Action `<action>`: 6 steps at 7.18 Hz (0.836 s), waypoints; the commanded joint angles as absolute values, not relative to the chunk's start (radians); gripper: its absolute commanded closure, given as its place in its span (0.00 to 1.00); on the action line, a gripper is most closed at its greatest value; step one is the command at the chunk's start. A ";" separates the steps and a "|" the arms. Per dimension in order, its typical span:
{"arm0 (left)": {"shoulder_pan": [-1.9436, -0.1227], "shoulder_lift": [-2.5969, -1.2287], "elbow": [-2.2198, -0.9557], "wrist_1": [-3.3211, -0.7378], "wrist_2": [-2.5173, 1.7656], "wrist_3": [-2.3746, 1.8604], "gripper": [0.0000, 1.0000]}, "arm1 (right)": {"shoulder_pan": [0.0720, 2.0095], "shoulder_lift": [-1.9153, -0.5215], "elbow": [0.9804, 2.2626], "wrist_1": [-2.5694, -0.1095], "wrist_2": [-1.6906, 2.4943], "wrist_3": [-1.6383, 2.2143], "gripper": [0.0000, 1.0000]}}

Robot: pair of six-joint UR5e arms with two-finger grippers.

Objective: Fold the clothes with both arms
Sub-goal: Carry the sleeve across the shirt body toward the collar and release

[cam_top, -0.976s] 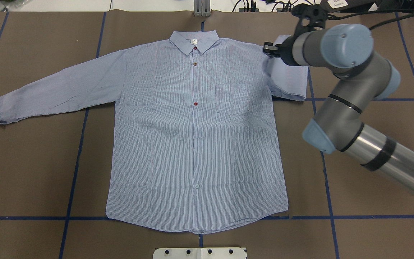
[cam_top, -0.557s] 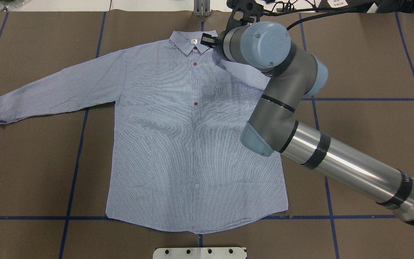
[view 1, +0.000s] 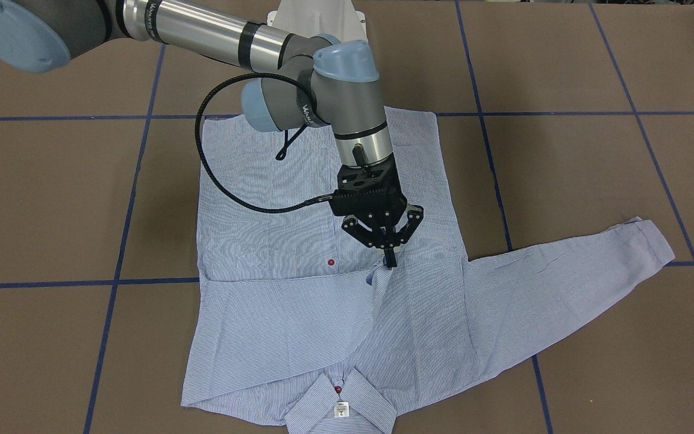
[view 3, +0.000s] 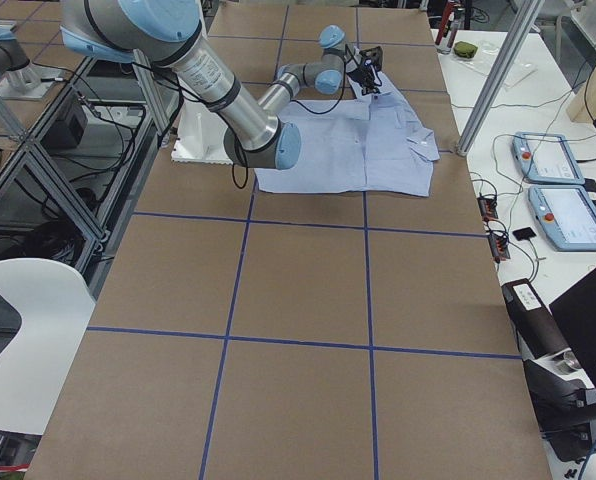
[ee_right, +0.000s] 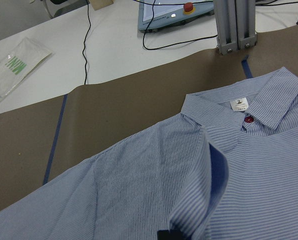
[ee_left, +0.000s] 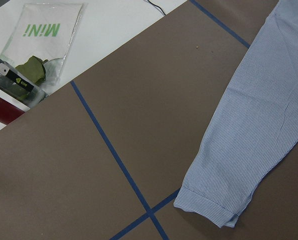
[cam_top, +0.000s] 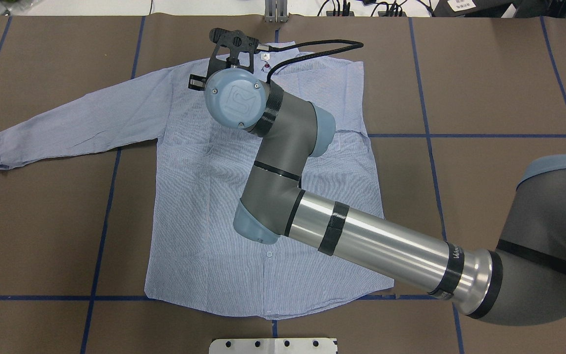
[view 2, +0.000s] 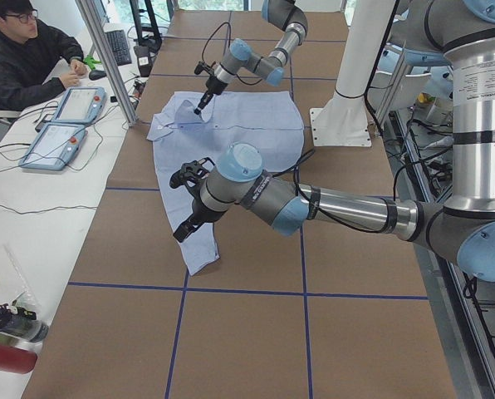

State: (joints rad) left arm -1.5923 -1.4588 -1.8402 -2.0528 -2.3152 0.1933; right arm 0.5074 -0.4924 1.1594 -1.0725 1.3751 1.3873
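Right hand [view 1: 390, 259] pinches a sleeve [view 1: 281, 319] laid across the shirt [view 1: 244, 235]; other sleeve [view 1: 564, 283] and body lie unfolded. Left hand [view 2: 183, 229]: cannot tell.

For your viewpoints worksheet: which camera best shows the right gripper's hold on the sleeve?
Front-facing view: the right gripper pinches the folded sleeve in plain sight. Overhead, its arm hides this; side views show it tiny.

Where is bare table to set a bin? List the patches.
Free: table on the robot's right of the shirt, beyond the right arm; the patch between the outstretched sleeve and the shirt's side. Crowded: mid-shirt, where the right gripper has its fingers shut on the folded sleeve.
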 commanded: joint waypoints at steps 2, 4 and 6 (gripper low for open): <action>-1.592 -1.459 -1.833 -2.054 -2.316 0.193 0.00 | 0.440 -0.453 1.082 -1.080 1.344 1.378 0.86; -1.592 -1.459 -1.833 -2.054 -2.316 0.193 0.00 | 0.439 -0.309 1.000 -1.333 1.347 1.393 0.01; -1.592 -1.462 -1.816 -2.056 -2.316 0.192 0.00 | 0.477 -0.308 1.006 -1.417 1.397 1.391 0.01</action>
